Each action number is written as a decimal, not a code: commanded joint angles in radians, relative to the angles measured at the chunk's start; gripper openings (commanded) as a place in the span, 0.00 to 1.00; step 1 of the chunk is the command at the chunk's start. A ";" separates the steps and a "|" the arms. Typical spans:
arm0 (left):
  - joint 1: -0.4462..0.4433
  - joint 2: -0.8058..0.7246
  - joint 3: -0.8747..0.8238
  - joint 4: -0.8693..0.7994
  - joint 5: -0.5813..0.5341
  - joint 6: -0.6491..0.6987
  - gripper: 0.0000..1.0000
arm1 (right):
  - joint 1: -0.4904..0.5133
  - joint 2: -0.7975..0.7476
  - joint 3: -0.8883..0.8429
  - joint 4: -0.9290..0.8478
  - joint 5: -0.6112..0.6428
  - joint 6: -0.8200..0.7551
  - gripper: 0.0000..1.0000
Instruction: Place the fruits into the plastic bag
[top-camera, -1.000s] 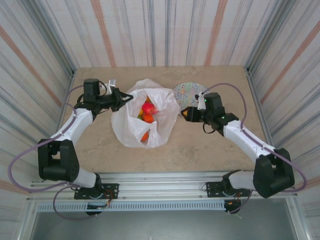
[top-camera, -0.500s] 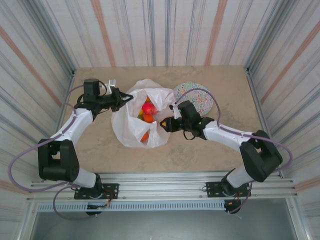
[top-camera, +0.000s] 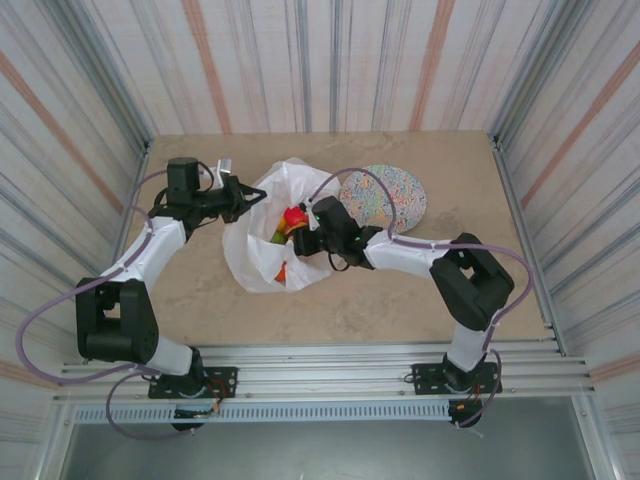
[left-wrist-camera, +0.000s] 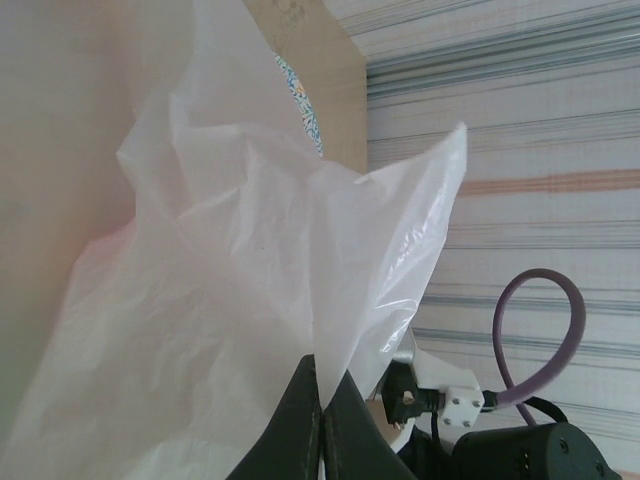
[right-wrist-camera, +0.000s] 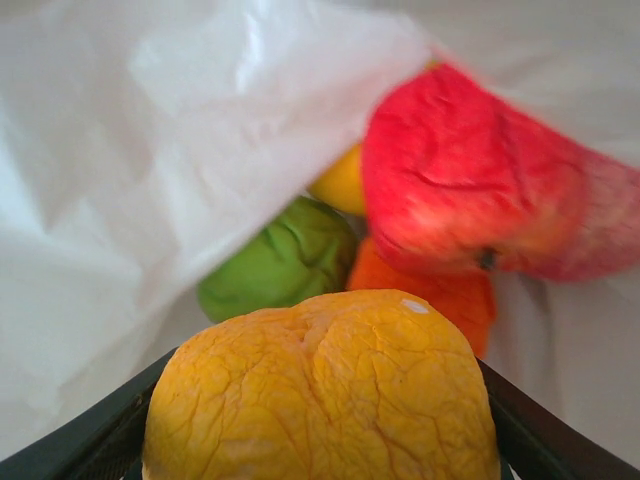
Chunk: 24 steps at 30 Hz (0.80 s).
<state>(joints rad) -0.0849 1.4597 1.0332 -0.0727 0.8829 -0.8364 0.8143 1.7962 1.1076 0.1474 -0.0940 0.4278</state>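
Observation:
The white plastic bag lies open at mid-table. My left gripper is shut on its upper-left rim; in the left wrist view the dark fingertips pinch the thin film. My right gripper reaches into the bag's mouth, shut on a yellow-orange wrinkled fruit held between its black fingers. Just ahead of it inside the bag lie a red fruit, a green one, an orange one and a yellow one. From above, the red fruit shows.
The round speckled plate lies bare right of the bag, partly crossed by the right arm's cable. Striped walls close in the table on three sides. The right arm stretches across the table's middle, its base by the near rail.
My right gripper has swung left from beside the plate into the bag's mouth, carrying the yellow-orange fruit. The left gripper has held still on the bag's rim.

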 joint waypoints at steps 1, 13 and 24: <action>0.002 -0.002 -0.012 0.011 0.023 -0.003 0.00 | 0.015 0.034 0.043 0.041 -0.027 0.037 0.66; 0.002 -0.004 -0.012 0.013 0.025 -0.004 0.00 | 0.029 0.137 0.146 0.005 -0.091 0.091 0.69; 0.001 -0.002 -0.013 0.013 0.025 -0.006 0.00 | 0.046 0.157 0.154 -0.006 -0.224 0.066 0.77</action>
<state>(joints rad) -0.0849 1.4597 1.0332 -0.0727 0.8829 -0.8368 0.8581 1.9404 1.2400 0.1635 -0.2703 0.4934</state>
